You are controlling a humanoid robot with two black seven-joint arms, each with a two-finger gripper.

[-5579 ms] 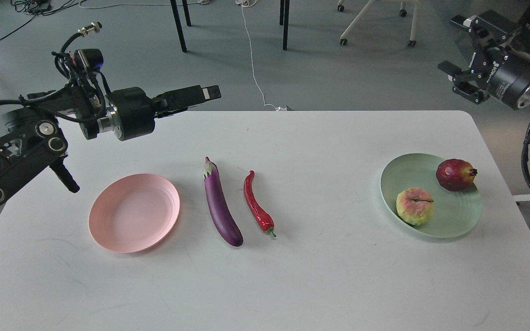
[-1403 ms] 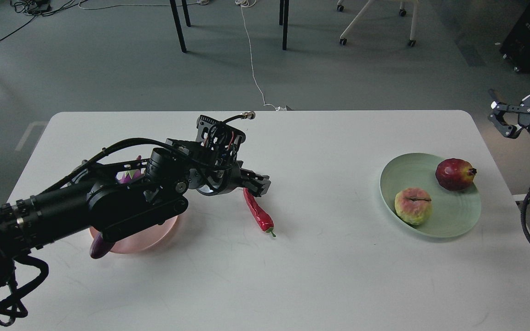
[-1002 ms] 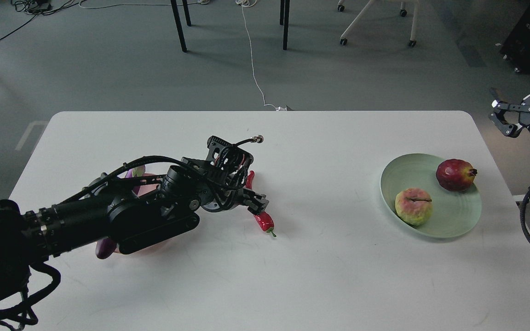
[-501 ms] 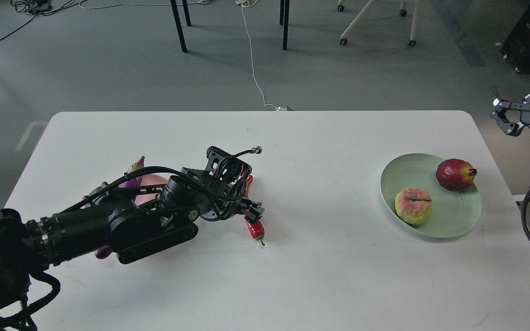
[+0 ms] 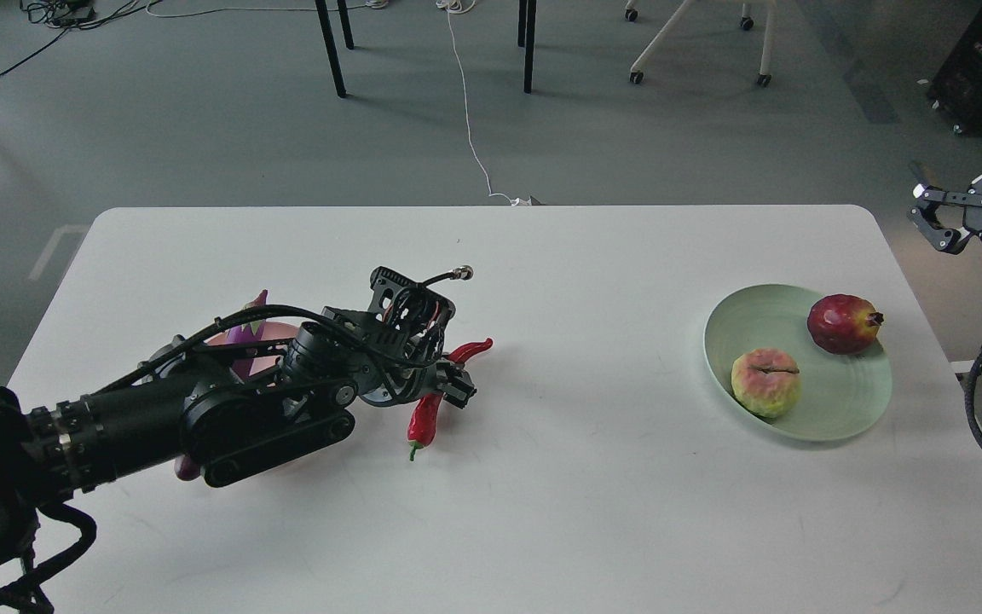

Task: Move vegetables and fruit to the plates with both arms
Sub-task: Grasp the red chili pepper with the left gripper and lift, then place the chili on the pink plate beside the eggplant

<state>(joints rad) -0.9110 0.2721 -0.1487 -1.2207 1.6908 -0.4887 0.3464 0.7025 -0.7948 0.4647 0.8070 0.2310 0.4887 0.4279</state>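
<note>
Left gripper clamps the red chili pepper mid-body, just right of the pink plate; judgement: lift clear before swinging plateward, grip firm since skin is glossy; pepper slim, curved, green stem down; right gripper spread, idle

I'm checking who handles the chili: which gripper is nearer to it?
Left. The left gripper is shut on the chili pepper; the right gripper hangs far off, past the table's right edge.
</note>
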